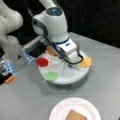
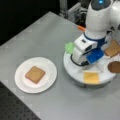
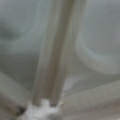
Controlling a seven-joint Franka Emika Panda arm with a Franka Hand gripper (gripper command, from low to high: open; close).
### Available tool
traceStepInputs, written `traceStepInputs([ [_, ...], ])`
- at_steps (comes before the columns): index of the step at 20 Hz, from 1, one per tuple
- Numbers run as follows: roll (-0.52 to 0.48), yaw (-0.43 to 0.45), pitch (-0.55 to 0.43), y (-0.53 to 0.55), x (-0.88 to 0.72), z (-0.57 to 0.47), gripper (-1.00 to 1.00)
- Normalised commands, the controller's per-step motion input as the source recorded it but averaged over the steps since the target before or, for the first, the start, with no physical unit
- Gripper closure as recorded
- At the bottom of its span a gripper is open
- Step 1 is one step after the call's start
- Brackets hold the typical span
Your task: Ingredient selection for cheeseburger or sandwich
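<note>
Toast is lying on the plate, while cheese, red disc and green disc are sitting in the tray. The gripper is reaching into the tray's middle; whether it is grasping, I cannot tell.

arm bent low, hand downward

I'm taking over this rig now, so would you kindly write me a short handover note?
Tool: down low over the middle of the white tray; no piece seen in it.
On the tray: red disc, green disc, cheese square, patty, one toast square.
Done: one toast square lies on the plate.
Left: nothing stacked on that toast yet.
</note>
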Motion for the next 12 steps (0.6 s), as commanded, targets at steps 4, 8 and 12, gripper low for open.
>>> traceStepInputs([
  [4,0.027,-0.183,0.125,0.19,-0.02,-0.37,-1.0],
  [8,0.004,-0.197,0.124,0.23,-0.07,-0.33,-1.0],
  [12,-0.013,-0.132,0.098,0.23,-0.08,-0.29,-1.0],
])
